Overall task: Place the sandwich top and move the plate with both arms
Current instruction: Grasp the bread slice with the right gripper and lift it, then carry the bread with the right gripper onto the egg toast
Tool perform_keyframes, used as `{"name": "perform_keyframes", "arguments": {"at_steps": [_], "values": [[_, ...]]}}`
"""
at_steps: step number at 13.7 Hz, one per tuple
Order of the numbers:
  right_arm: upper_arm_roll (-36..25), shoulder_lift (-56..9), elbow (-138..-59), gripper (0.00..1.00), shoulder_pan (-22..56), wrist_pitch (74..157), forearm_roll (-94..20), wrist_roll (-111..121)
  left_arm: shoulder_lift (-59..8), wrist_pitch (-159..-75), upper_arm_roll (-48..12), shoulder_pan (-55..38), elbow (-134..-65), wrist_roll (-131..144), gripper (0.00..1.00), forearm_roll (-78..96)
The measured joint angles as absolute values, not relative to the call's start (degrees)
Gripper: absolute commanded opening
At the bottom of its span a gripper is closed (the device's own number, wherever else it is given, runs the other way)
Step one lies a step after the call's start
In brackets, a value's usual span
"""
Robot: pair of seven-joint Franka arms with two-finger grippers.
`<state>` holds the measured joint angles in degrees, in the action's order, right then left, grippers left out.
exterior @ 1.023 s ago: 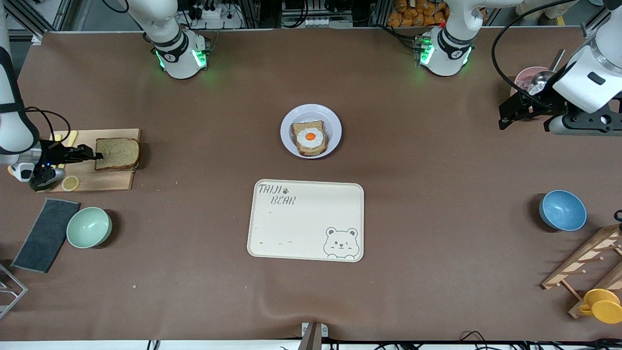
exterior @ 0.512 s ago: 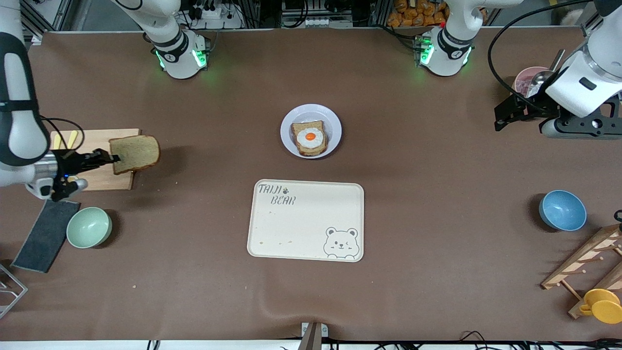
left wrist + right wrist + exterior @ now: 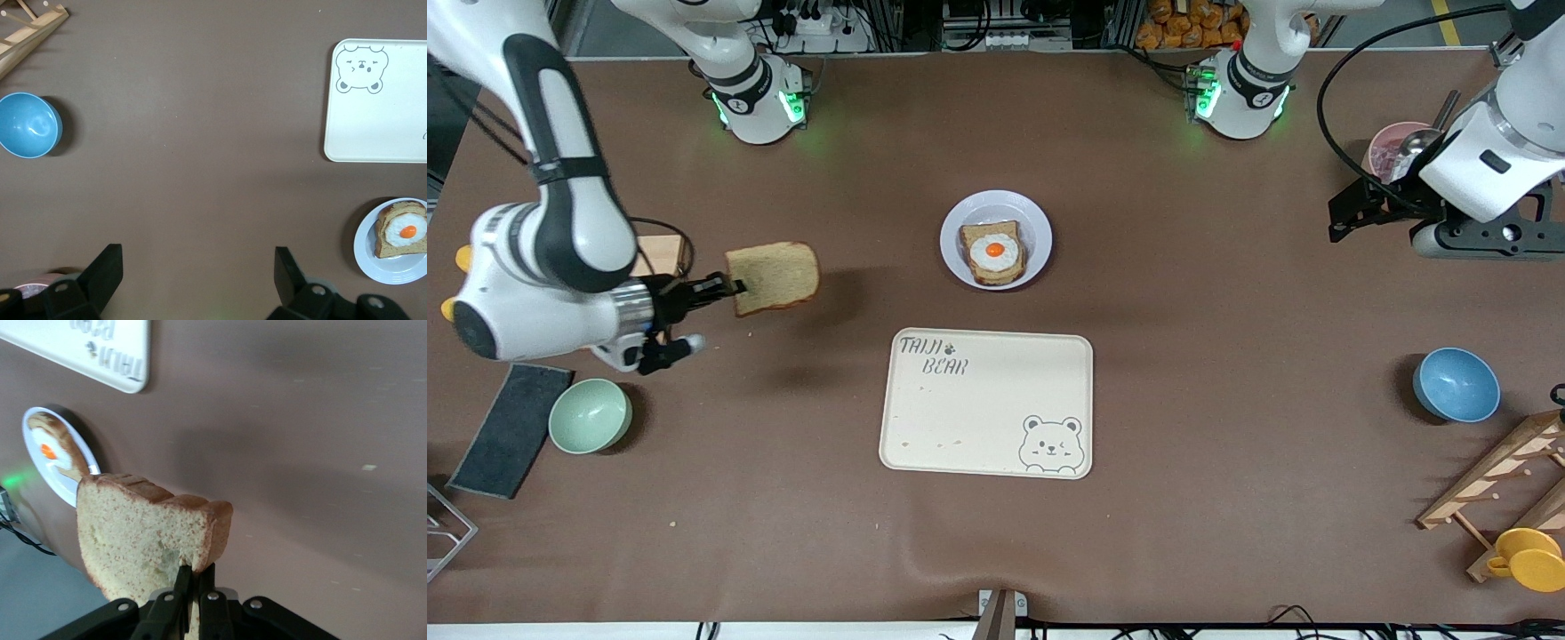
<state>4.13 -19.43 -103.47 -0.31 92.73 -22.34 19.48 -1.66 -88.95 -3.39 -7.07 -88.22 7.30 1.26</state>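
The right gripper [image 3: 725, 288] pinches one edge of the sandwich top [image 3: 775, 277], holding the slice in the air over bare desk [image 3: 1227, 498] toward the right arm's end. The plate [image 3: 1037, 233] sits mid-desk, carrying an egg-topped bread slice [image 3: 993, 253], with a cream tray [image 3: 986, 404] nearer the front edge. The left gripper [image 3: 1344, 215] waits with its fingers spread and empty, above the desk at the left arm's end.

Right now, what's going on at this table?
The right gripper is shut on the plain light-brown bread slice, holding it in the air over the bare brown tabletop, short of the small round pale plate, which holds the egg-topped bread. The left gripper waits open near the pink bowl. The cream bear-print tray lies nearer the camera than the plate.
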Motion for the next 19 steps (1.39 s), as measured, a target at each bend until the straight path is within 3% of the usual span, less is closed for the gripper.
{"name": "perform_keyframes", "arguments": {"at_steps": [3,15,19], "values": [[4.09,-19.26,-104.65,0.00,4.65,95.93,-27.76,17.35,-1.86,-88.95,-3.39,-7.06,-88.23,7.30,1.00,1.26],[4.23,-19.35,-118.48,0.00,30.79,128.10,-43.18,9.44,-1.95,-88.94,-3.61,-7.24,-89.25,7.31,1.00,1.62],[4.18,-19.36,-119.95,0.00,34.84,132.16,-46.46,8.73,-2.16,-88.94,-3.66,-7.31,-89.57,7.31,1.00,1.92]]}}
